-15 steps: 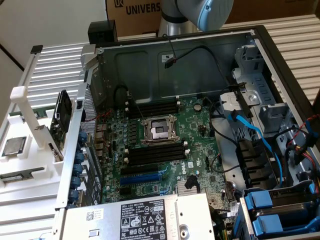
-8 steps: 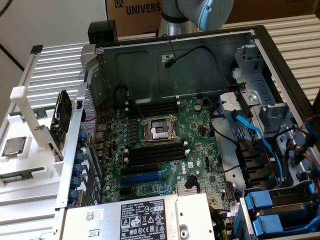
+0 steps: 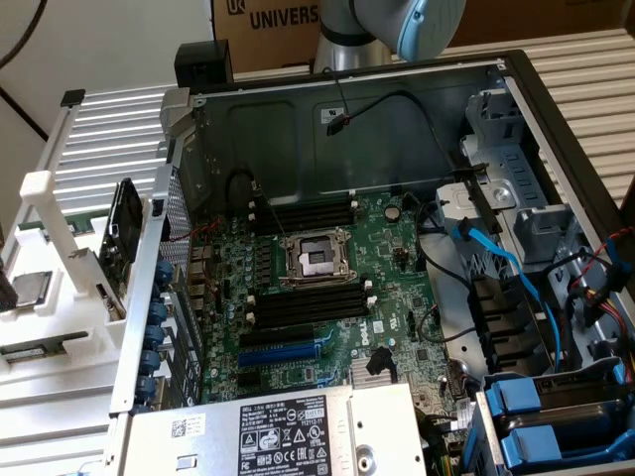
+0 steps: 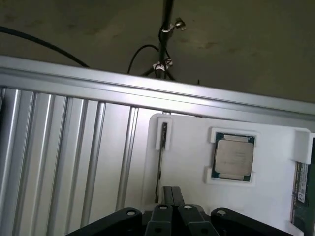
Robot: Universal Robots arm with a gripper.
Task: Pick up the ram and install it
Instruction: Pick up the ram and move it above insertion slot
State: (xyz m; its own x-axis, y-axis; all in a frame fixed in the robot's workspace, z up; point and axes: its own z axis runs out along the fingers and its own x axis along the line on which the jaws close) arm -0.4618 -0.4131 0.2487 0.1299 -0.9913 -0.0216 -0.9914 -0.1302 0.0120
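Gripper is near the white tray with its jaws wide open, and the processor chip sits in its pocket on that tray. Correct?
No: the wrist view shows the gripper shut, fingers pressed together. The rest stands: it is near the white tray, and the processor chip sits in its pocket there.

A robotics lab: opened computer case on a ribbed aluminium bench, robot arm above.
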